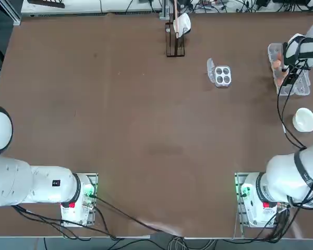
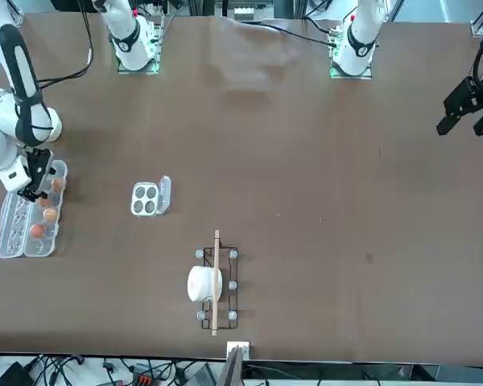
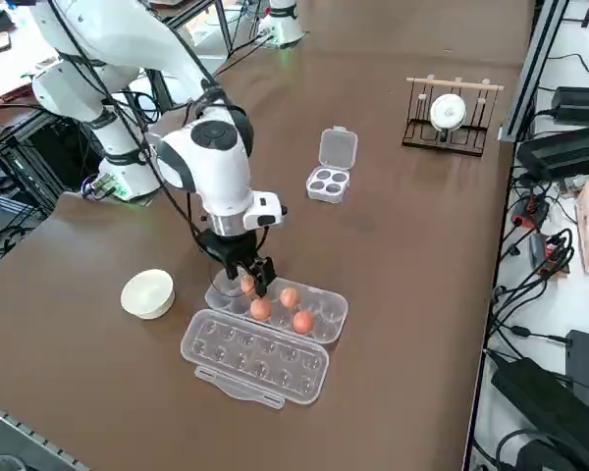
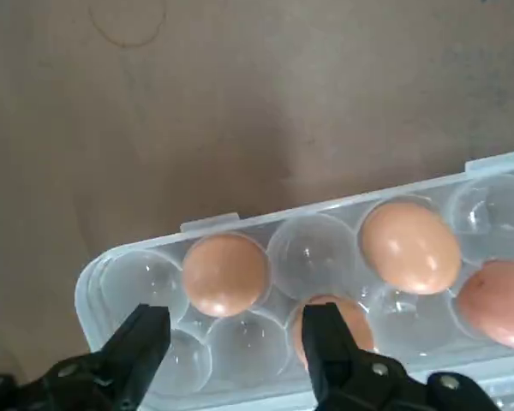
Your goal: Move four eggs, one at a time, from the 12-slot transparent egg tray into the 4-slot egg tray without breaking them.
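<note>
From my wrist camera, the right gripper [image 4: 231,338] hangs just above one end of the 12-slot transparent egg tray [image 4: 137,257]. Its two black fingers [image 4: 141,342] stand wide apart with nothing between them. I count four eggs [image 4: 225,274] in the cups below: one orange-brown egg sits between the fingertips' line of sight, a second is partly hidden behind one finger, and two more lie farther along the carton. Several cups around them hold nothing.

From the raised camera on my right side, the gripper [image 3: 250,278] points down over the end of the carton [image 3: 319,304] nearest the arm. The carton's clear lid [image 3: 255,358] lies folded flat on the brown table [image 3: 402,275] beside it. A white bowl [image 3: 147,292] sits near that same end of the carton, apart from it.

Farther across the table, the 4-slot egg tray [image 3: 327,183] stands well apart from the carton, its small lid flap open and all four cups unfilled. In the overhead view it [image 1: 222,75] sits toward the table's middle, while the carton [image 1: 297,86] lies at the right edge.

Farthest away, a dark wire rack [image 3: 450,132] with a wooden rail holds a white roll [image 3: 448,111].
</note>
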You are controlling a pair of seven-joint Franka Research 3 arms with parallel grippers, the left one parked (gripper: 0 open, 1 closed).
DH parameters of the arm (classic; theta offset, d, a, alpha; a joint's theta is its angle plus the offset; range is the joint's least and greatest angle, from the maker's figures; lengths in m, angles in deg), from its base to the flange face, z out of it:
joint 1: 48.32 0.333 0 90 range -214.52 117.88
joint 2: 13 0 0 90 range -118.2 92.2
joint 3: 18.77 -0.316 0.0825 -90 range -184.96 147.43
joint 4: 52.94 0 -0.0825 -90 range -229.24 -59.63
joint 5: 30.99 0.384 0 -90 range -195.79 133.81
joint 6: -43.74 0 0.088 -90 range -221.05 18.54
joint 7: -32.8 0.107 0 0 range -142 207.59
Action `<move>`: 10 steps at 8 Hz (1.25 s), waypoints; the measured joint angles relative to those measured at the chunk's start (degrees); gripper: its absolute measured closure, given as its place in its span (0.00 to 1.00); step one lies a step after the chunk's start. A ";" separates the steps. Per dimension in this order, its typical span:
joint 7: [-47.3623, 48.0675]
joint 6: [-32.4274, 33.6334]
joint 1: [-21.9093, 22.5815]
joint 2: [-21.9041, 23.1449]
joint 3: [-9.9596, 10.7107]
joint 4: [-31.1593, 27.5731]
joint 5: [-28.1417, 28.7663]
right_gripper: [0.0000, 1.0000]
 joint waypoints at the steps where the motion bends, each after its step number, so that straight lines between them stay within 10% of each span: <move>1: -0.06 -0.30 -0.27 -0.19 -0.05 -0.43 0.12 0.07; 10: -0.42 -2.70 -1.27 -0.22 -1.73 -1.73 0.24 0.10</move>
